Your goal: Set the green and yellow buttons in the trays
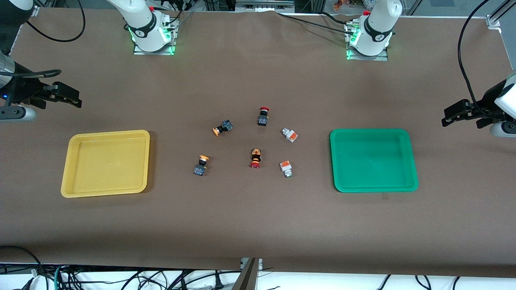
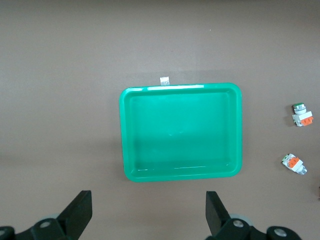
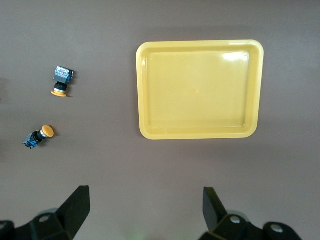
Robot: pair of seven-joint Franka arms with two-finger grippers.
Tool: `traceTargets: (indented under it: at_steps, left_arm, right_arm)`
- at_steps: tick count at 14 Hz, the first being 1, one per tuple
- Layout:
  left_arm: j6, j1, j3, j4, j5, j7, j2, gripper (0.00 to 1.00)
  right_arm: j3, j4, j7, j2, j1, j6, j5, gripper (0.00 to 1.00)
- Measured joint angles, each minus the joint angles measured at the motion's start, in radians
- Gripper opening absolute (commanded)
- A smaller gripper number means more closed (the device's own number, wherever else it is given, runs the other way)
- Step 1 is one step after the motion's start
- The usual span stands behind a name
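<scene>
Six switches sit mid-desk (image 1: 258, 225) in a loose ring between the two trays. Taking the ring's centre as the clock: yellow-capped button (image 1: 222, 127) at 10 o'clock, second yellow-capped button (image 1: 200, 165) at 8, white-grey button (image 1: 290, 135) at 2, second white-grey button (image 1: 286, 168) at 4. Red-capped switch (image 1: 263, 116) at 12, another red-capped switch (image 1: 255, 158) at 6, nearer the front camera. Yellow tray (image 1: 105, 162) lies toward the right arm's end, green tray (image 1: 373, 159) toward the left arm's end; both hold nothing. A small white tag (image 2: 163, 80) touches the green tray's rim. Right gripper (image 1: 66, 98) hangs over bare desk at its end, jaws wide, holding nothing. Left gripper (image 1: 457, 114) hangs over bare desk at its end, jaws wide, holding nothing. Both are well apart from the buttons.
</scene>
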Motion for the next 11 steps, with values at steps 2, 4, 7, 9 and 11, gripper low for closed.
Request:
traceTargets:
  at_steps: [2, 4, 7, 9, 11]
  left_arm:
    - [0.0, 0.0, -0.001, 0.003, 0.0, 0.0, 0.002, 1.0]
    - [0.0, 0.0, -0.001, 0.005, 0.0, 0.0, 0.003, 1.0]
    - [0.0, 0.0, -0.001, 0.006, 0.0, 0.0, 0.003, 1.0]
    - [0.0, 0.0, -0.001, 0.006, 0.0, 0.0, 0.004, 1.0]
    - [0.0, 0.0, -0.001, 0.007, 0.0, 0.0, 0.004, 1.0]
  right_arm:
    - [0.0, -0.002, 0.0, 0.039, 0.002, 0.0, 0.0, 1.0]
    - [0.0, -0.003, 0.0, 0.083, 0.003, 0.002, 0.0, 1.0]
    - [0.008, -0.007, 0.083, 0.161, 0.061, 0.098, 0.05, 1.0]
    - [0.015, -0.01, 0.268, 0.224, 0.166, 0.197, 0.063, 1.0]
    - [0.02, -0.013, 0.455, 0.294, 0.284, 0.292, 0.063, 1.0]
